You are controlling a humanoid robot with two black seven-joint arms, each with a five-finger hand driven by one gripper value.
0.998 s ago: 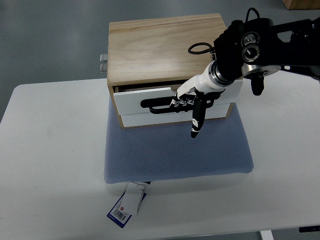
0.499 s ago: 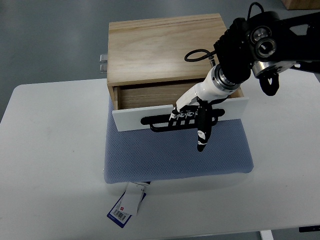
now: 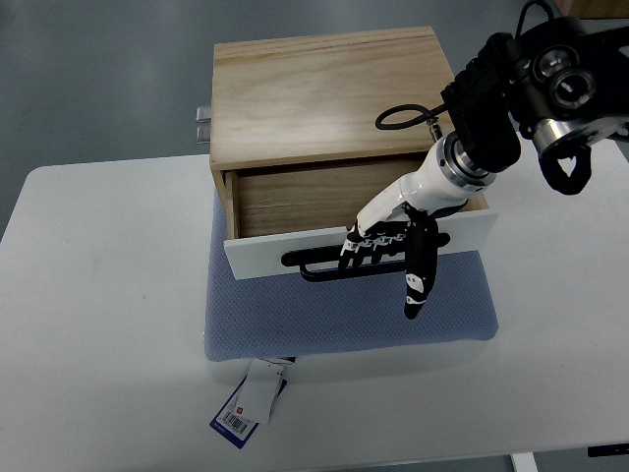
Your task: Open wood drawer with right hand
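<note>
Pulling straight out works best: the right hand [image 3: 388, 241] has its fingers [image 3: 366, 247] curled around the black handle [image 3: 319, 264] of the wood drawer [image 3: 295, 211], thumb pointing down.

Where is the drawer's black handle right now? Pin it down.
In the top view the black handle runs along the white drawer front, just right of centre, above the blue mat, with the right hand hooked on it.
</note>
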